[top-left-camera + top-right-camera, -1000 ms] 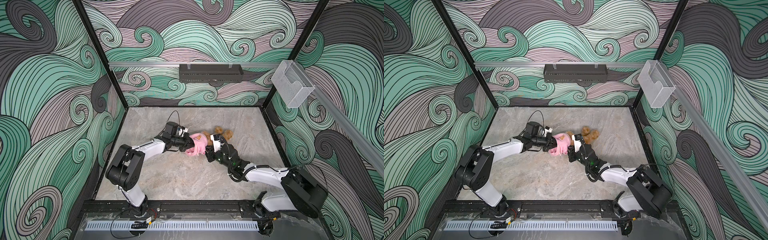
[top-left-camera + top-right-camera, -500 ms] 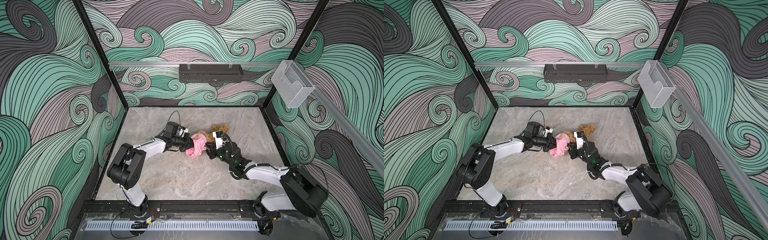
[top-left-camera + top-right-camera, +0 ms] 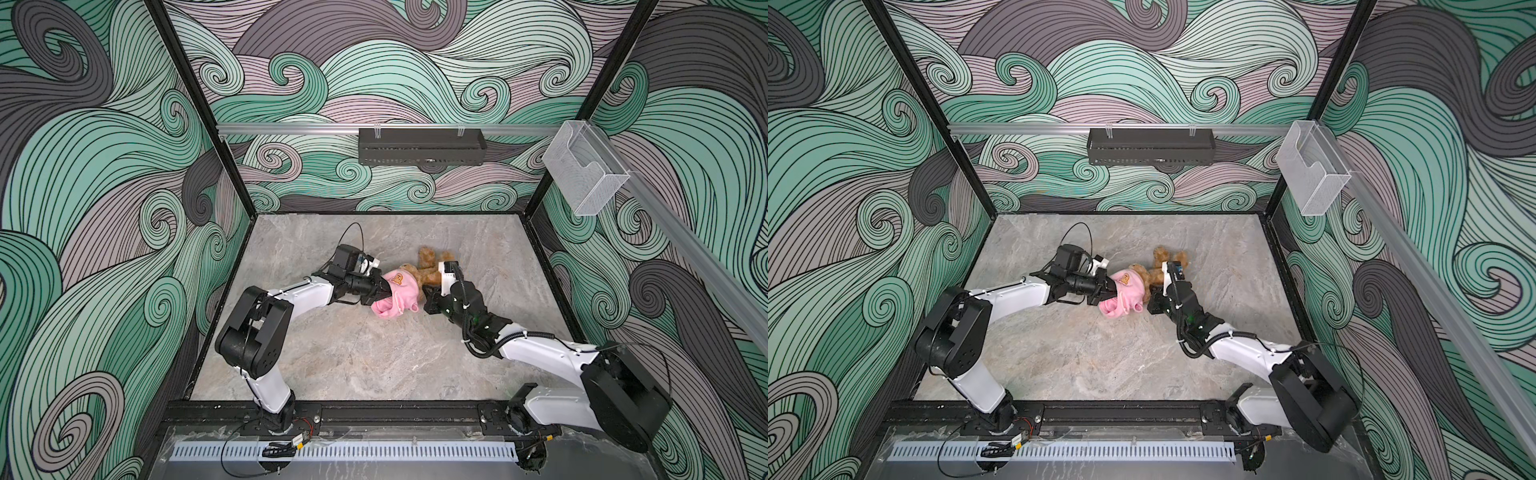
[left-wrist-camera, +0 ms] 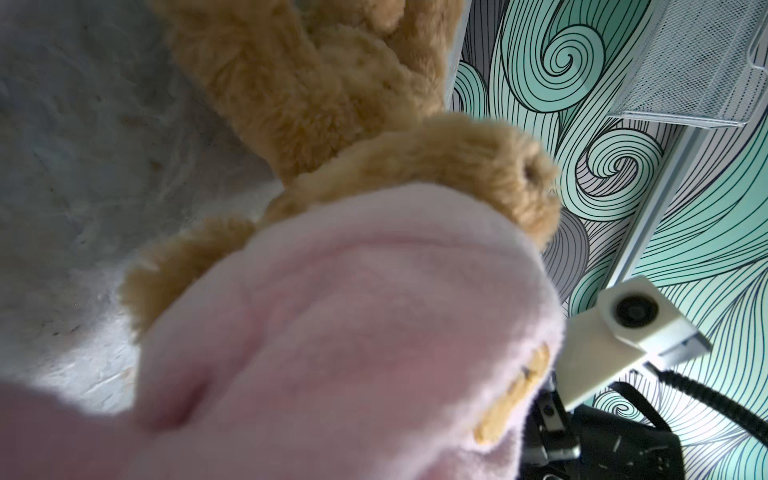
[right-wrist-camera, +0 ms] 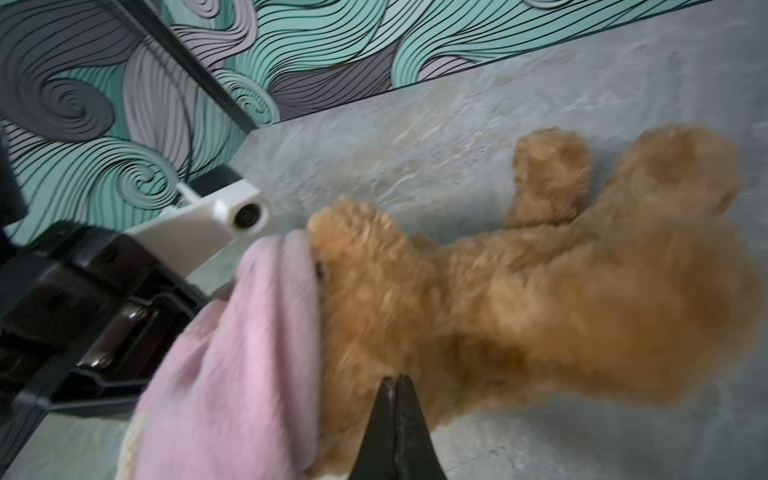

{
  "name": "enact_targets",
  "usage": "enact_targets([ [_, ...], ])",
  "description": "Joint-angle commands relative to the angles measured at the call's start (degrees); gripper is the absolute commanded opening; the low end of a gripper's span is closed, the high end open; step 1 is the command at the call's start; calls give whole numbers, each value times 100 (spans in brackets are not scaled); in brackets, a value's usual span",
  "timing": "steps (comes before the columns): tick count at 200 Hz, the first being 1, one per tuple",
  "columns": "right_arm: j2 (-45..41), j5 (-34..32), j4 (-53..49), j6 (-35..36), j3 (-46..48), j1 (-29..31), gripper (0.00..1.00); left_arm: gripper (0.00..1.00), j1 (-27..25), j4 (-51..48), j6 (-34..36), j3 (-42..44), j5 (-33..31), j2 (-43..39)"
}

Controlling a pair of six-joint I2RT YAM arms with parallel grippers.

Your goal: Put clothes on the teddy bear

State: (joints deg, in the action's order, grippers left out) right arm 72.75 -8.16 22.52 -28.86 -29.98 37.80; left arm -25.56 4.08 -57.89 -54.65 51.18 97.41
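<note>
Right hand [image 5: 397, 390] is sitting fully closed, fingertips [image 5: 409, 419] pressed together and touching the fur on the teddy bear's [image 3: 429, 272] side. I cannot tell whether any fur is pinched between them. Left hand [image 3: 384, 291] is also closed; its tips are buried in the pink garment [image 3: 399, 291], and it looks to be gripping the bunched fleece. The bear is lying on the table [image 3: 353, 353] mid-way across, between the two hands, legs pointing toward the back wall. The garment is covering its head end, with the body and legs sticking out bare. The garment is blocking most of the left wrist view. A black tray [image 3: 422, 146] on the back wall and a white mesh holder [image 3: 584, 170] on the right wall are hanging well apart from the work.
</note>
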Motion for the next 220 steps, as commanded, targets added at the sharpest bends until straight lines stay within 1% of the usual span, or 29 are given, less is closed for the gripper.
enact_targets([
  [1,-278,-609,-673,-153,145,-190,0,0,31,-132,246,-201,358,11],
  [16,-422,-218,-608,-50,250,-361,1,0,75,-180,317,-253,440,39],
  [28,-477,471,-271,183,350,-486,7,0,86,-184,336,-297,504,71],
  [44,-573,1417,77,529,464,-512,14,0,99,-179,357,-357,598,155],
  [60,-712,2228,223,744,540,-511,18,0,111,-162,341,-384,670,226],
  [81,-927,2802,375,773,711,-494,22,0,126,-104,322,-403,708,302],
  [106,-1001,3018,447,755,741,-436,24,0,126,-115,340,-454,749,379],
  [129,-839,2979,581,673,648,-420,20,0,122,-140,365,-484,763,426],
  [157,-497,3073,886,479,526,-404,20,0,121,-247,431,-519,763,428],
  [192,-249,2878,923,355,466,-371,21,0,122,-321,513,-538,772,429],
  [220,-199,2760,935,299,439,-352,25,0,121,-327,541,-538,793,465],
])
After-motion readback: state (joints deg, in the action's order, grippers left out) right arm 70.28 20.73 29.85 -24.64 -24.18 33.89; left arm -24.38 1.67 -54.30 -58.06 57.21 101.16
